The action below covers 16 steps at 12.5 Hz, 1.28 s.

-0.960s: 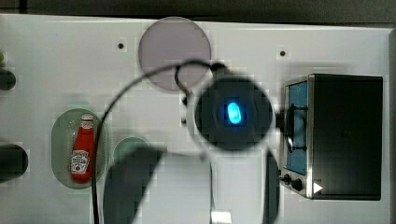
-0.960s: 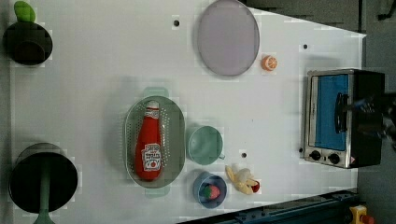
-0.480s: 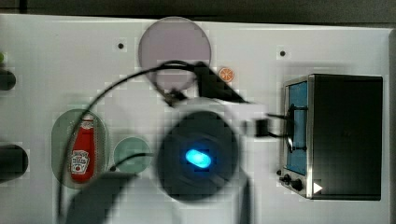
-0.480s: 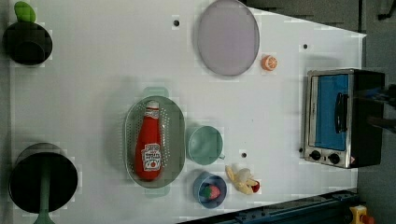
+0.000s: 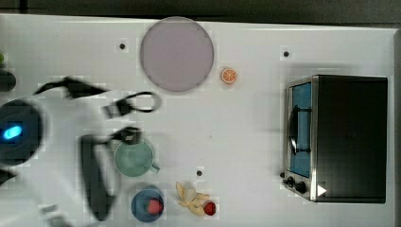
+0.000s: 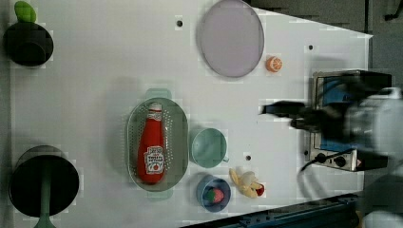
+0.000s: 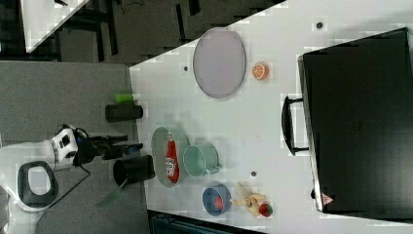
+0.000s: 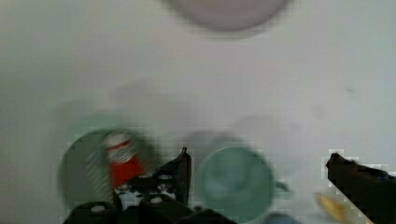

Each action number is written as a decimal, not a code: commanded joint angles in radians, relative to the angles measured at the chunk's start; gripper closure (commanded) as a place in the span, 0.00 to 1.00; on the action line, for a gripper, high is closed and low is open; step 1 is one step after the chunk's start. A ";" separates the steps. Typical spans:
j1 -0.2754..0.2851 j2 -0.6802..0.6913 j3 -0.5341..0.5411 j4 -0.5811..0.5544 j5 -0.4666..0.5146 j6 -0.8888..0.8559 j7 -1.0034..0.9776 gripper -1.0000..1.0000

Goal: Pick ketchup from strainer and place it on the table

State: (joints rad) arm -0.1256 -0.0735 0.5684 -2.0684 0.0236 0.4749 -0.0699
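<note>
The jaws [image 8: 257,161] stand wide apart, holding nothing, above the mug [image 8: 234,183] on the surface [image 6: 95,71]. In the left view, the ketchup [image 6: 151,146] lies flat in the strainer [image 6: 177,142], left of the mug, cap toward the far plate [image 6: 231,38].

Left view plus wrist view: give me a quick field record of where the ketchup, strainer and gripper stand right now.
ketchup: lying in the strainer, white cap toward the left view's top
strainer: on the table, beside the green mug
table: white, bare area to the left view's left of the strainer
gripper: open, nothing between its fingers, above the mug, not touching the ketchup
other items: grey plate, orange slice, blue bowl with a strawberry, toaster oven
task status: ketchup not yet picked
</note>
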 commanded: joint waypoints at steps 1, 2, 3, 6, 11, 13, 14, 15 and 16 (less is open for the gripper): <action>0.022 -0.003 0.079 0.003 0.005 0.080 -0.021 0.00; 0.023 0.024 0.117 0.000 0.005 0.109 -0.021 0.00; 0.024 0.055 0.154 -0.003 0.005 0.131 -0.021 0.00; 0.025 0.154 0.232 -0.030 -0.016 0.175 -0.013 0.00; 0.042 0.308 0.249 -0.106 -0.148 0.312 0.130 0.00; 0.046 0.387 0.248 -0.123 -0.205 0.378 0.164 0.00; 0.048 0.426 0.246 -0.126 -0.235 0.405 0.179 0.00; 0.049 0.464 0.244 -0.126 -0.263 0.423 0.204 0.00; 0.049 0.502 0.244 -0.125 -0.288 0.444 0.233 0.00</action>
State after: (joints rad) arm -0.0797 0.4187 0.7983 -2.2070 -0.2622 0.9126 0.0822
